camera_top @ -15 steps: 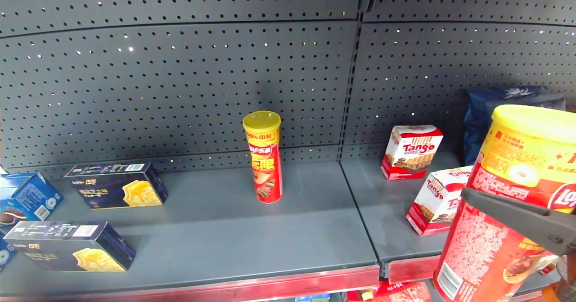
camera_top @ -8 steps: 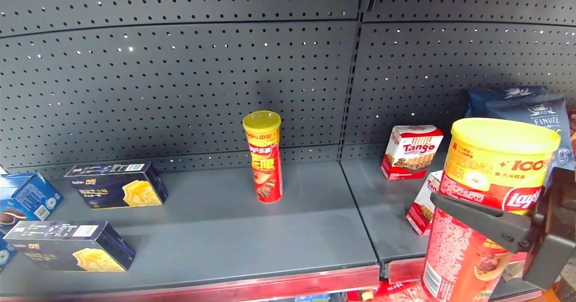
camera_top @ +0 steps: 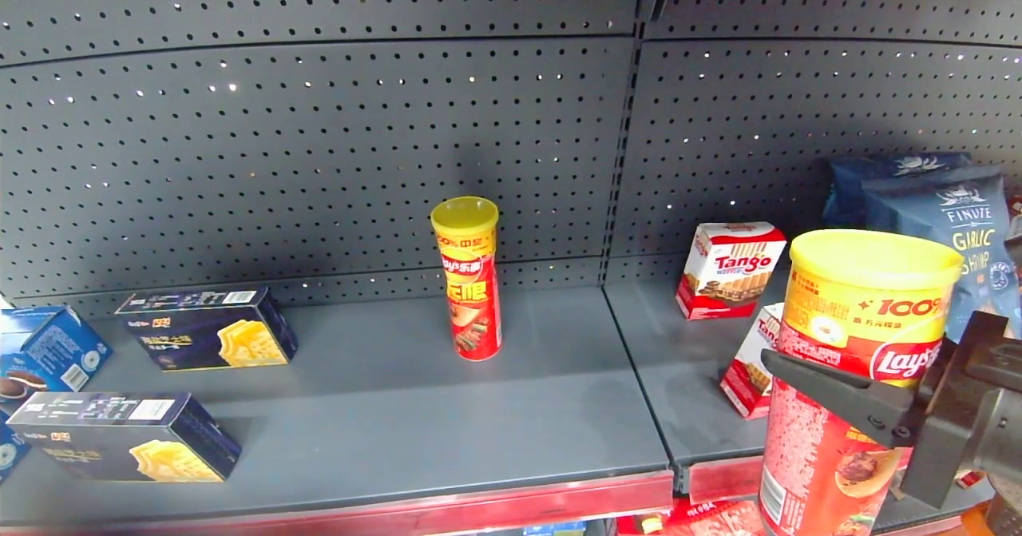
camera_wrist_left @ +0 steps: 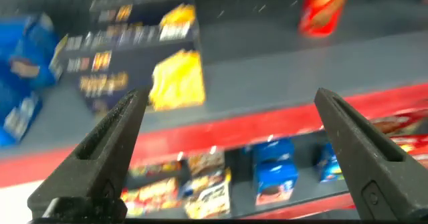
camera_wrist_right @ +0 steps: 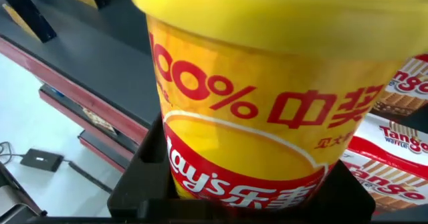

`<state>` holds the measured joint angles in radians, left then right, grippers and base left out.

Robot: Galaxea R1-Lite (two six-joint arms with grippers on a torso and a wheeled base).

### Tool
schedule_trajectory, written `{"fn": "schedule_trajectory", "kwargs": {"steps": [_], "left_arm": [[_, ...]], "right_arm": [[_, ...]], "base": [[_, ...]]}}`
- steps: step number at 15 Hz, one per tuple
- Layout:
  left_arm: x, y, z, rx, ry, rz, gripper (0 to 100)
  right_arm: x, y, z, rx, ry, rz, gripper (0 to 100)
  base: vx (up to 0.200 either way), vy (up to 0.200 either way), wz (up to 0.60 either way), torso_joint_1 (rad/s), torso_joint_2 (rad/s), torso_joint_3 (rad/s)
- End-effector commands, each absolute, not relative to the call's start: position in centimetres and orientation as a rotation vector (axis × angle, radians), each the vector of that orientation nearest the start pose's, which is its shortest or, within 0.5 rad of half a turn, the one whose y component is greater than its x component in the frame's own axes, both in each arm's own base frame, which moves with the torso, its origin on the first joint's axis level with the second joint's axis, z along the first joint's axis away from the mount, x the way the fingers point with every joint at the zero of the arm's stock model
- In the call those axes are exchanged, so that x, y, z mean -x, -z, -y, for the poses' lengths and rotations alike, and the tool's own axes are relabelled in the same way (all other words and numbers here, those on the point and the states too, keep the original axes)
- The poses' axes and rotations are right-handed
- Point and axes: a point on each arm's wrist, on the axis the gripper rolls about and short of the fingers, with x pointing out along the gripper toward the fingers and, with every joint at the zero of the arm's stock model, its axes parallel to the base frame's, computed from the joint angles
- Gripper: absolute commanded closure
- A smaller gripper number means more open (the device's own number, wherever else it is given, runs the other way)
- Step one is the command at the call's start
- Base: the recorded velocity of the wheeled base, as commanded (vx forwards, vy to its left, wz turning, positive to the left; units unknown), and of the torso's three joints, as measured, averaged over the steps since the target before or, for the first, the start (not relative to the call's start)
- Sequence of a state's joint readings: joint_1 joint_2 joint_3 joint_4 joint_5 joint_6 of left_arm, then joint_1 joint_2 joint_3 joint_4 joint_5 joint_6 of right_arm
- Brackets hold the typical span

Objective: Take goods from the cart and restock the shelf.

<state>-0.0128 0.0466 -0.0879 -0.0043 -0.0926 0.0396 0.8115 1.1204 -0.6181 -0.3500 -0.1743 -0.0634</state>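
My right gripper (camera_top: 858, 408) is shut on a red chip can with a yellow lid (camera_top: 870, 312), held upright in front of the shelf's right section, near its front edge. In the right wrist view the can (camera_wrist_right: 267, 97) sits between the jaws of the right gripper (camera_wrist_right: 247, 184). A second, similar can (camera_top: 471, 280) stands upright mid-shelf on the grey shelf board (camera_top: 447, 424). My left gripper (camera_wrist_left: 231, 97) is open and holds nothing, out in front of the shelf's red front edge (camera_wrist_left: 267, 124), facing the dark blue boxes (camera_wrist_left: 144, 77).
Two dark blue boxes (camera_top: 207, 328) (camera_top: 120, 436) and a blue cookie box (camera_top: 48, 352) lie at the left. Red-and-white wafer boxes (camera_top: 730, 268) (camera_top: 754, 360) and blue snack bags (camera_top: 942, 208) crowd the right section. Bare board surrounds the standing can. A pegboard wall (camera_top: 319, 144) backs the shelf.
The right gripper has carried the can leftward and lower and set it more upright, uncovering the blue snack bags behind it. The goods on the shelf have not moved.
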Motion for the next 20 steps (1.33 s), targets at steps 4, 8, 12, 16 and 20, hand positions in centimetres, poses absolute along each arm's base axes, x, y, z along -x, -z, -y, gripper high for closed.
{"fn": "schedule_trajectory", "kwargs": {"steps": [4,8,12,16,20], "left_arm": [[-3.7,-19.4,1.8,0.024,0.604,-0.14,0],[-6.8,-20.4,3.3,0.027,0.705,-0.22,0],[-11.9,-21.2,5.2,-0.016,0.716,-0.283,0],[-17.7,-20.6,6.8,-0.003,0.772,-0.238,0],[-22.6,-19.0,6.7,-0.002,0.862,-0.178,0]], "right_arm": [[-11.3,-24.8,-12.5,0.129,-0.629,-0.084,100],[-10.7,-25.3,-11.8,0.112,-0.626,-0.058,100],[-10.4,-25.7,-11.3,0.098,-0.621,-0.035,100],[-10.4,-26.1,-11.3,0.092,-0.616,-0.025,100],[-10.5,-25.6,-11.3,0.093,-0.617,-0.04,100]], "base": [[0.0,0.0,0.0,0.0,0.0,0.0],[0.0,0.0,0.0,0.0,0.0,0.0],[0.0,0.0,0.0,0.0,0.0,0.0],[0.0,0.0,0.0,0.0,0.0,0.0],[0.0,0.0,0.0,0.0,0.0,0.0]]}}
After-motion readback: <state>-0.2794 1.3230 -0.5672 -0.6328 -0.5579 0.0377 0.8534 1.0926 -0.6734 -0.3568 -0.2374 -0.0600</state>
